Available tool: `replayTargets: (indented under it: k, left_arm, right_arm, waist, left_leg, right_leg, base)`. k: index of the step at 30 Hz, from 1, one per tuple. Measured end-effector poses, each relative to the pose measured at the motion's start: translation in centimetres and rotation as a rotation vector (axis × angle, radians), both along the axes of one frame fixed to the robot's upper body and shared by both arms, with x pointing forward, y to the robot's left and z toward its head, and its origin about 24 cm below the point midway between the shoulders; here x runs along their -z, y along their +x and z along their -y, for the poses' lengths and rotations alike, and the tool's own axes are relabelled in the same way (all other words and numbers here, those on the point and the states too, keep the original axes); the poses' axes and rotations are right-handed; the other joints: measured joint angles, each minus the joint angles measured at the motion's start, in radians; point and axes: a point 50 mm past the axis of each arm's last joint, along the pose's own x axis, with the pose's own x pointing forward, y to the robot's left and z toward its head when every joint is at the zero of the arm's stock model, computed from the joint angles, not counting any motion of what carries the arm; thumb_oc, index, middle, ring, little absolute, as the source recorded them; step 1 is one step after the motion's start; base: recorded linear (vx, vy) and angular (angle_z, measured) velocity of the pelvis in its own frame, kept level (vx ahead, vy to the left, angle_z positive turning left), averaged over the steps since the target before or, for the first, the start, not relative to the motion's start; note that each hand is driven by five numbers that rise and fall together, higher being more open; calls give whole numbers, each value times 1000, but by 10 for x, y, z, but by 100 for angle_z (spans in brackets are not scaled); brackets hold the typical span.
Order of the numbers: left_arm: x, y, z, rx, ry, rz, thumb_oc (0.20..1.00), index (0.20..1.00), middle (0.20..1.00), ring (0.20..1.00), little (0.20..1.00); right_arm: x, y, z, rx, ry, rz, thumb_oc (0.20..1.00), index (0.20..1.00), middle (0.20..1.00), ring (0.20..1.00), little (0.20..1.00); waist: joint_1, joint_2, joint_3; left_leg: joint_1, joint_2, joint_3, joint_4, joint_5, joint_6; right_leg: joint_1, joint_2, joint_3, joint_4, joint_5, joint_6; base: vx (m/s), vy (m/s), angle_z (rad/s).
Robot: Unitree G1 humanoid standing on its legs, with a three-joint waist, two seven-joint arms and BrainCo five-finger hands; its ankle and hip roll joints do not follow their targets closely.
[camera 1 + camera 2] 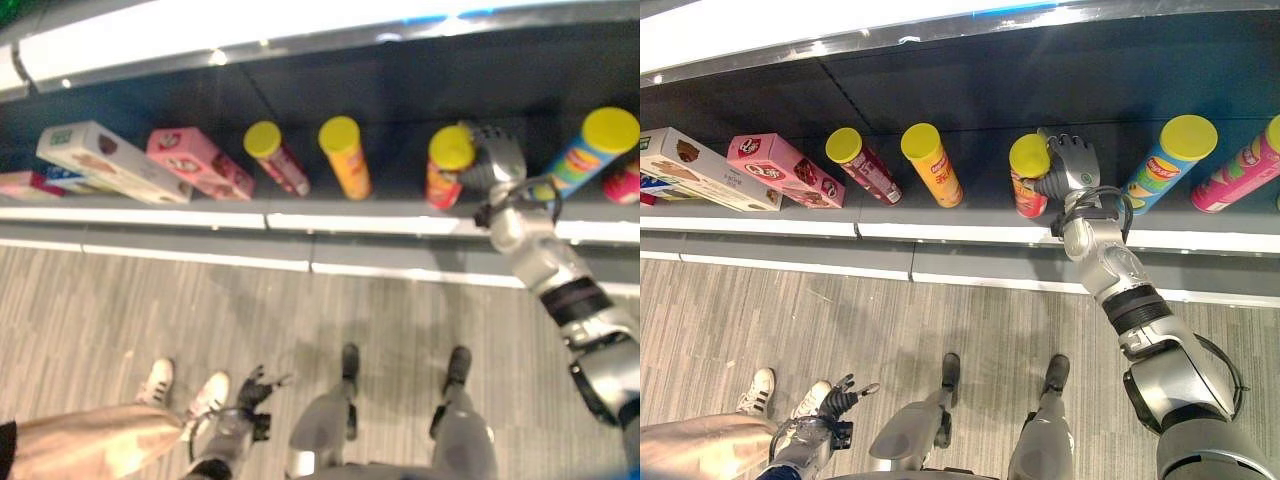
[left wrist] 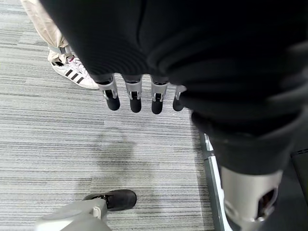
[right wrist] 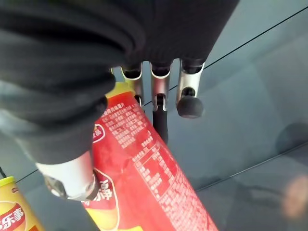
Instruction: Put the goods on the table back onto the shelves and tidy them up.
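Shelf (image 1: 970, 232) carried the goods when I looked through the head camera. My right hand (image 1: 1072, 168) was up on it, at the red can with a yellow lid (image 1: 1028, 178), which stood near the middle of the row. In the right wrist view the fingers (image 3: 160, 113) lay along the side of this red can and the thumb was on its other side, so I judged the hand was grasping it. To its left stood an orange can (image 1: 932, 163) and a dark red can (image 1: 864, 166), then a pink box (image 1: 785, 170) and a white box (image 1: 695, 168). To its right leaned a blue can (image 1: 1168, 163) and a pink can (image 1: 1240, 170). My left hand (image 1: 832, 404) hung low over the grey floor (image 1: 940, 310), its fingers (image 2: 135, 96) straight and released, holding nothing. Beside it stood a person's white shoes (image 1: 780, 392).
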Motion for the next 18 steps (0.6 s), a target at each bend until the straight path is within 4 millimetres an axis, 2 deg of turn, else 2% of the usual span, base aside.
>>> replayTargets:
  k: [9,10,11,12,18]
  left_arm:
    - [0,0,0,-4,4,1,1000,1000,1000,1000,1000]
    - [0,0,0,-5,6,1,1000,1000,1000,1000,1000]
    - [0,0,0,-5,7,1,1000,1000,1000,1000,1000]
    - [0,0,0,-5,7,1,1000,1000,1000,1000,1000]
    - [0,0,0,-5,7,2,1000,1000,1000,1000,1000]
  right_arm:
    - [-2,3,-2,-3,-29,-7,200,200,200,200,200]
    - [-2,3,-2,-3,-30,-7,231,231,231,231,231]
    - [-2,3,-2,-3,-30,-8,674,674,674,674,674]
    - [-2,3,-2,-2,-30,-8,1000,1000,1000,1000,1000]
    - [-2,3,-2,-5,-27,-8,1000,1000,1000,1000,1000]
  waist:
    - [0,0,0]
    - [0,0,0]
    - [0,0,0]
    - [0,0,0]
    - [-1,-1,0]
  left_leg:
    - [2,1,0,0,1,-1]
    - [2,1,-1,0,1,-1]
    - [2,1,-1,0,1,-1]
    - [2,1,-1,0,1,-1]
    - [16,1,0,0,1,-1]
  right_leg:
    - [2,0,-1,0,0,0]
    - [2,0,-1,0,0,0]
    - [2,0,-1,0,0,0]
    - [2,0,-1,0,0,0]
    - [17,1,-1,0,0,0]
  base:
    - [0,0,0]
    - [0,0,0]
    - [0,0,0]
    - [0,0,0]
    - [0,0,0]
